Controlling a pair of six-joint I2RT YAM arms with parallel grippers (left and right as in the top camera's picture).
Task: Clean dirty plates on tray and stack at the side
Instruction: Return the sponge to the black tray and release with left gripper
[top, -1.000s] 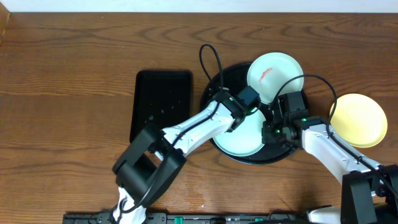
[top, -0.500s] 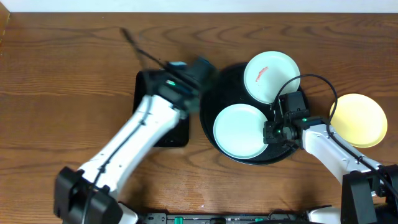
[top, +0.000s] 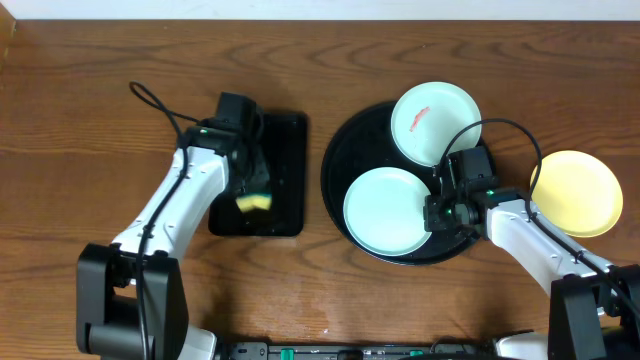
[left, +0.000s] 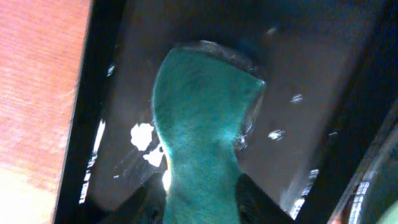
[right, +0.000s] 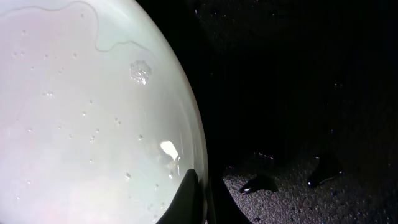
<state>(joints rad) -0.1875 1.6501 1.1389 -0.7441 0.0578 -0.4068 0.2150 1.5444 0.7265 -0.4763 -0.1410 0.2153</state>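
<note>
At the left of the wooden table (top: 90, 110), the left gripper (top: 250, 190) hangs over the rectangular black tray (top: 287, 165). A sponge (top: 254, 203), yellow from above and green in the wrist view, is still in the air above this tray between the fingers (left: 146, 202). They flank its narrowed waist, but I cannot tell whether they grip it or are letting go.

To the right sits the round black tray (top: 345, 140) with two pale mint plates on it. The near plate (top: 385, 210) is wet, with small droplets and no smear in sight. The far plate (top: 437, 122) carries a red-orange smear (top: 422, 117) and overlaps the tray's far rim.

The right gripper (top: 437, 212) has its fingers pressed together, the tip at the near plate's right rim.

Farthest right, a yellow plate (top: 576, 193) rests on the table, off the tray and near its right edge.
</note>
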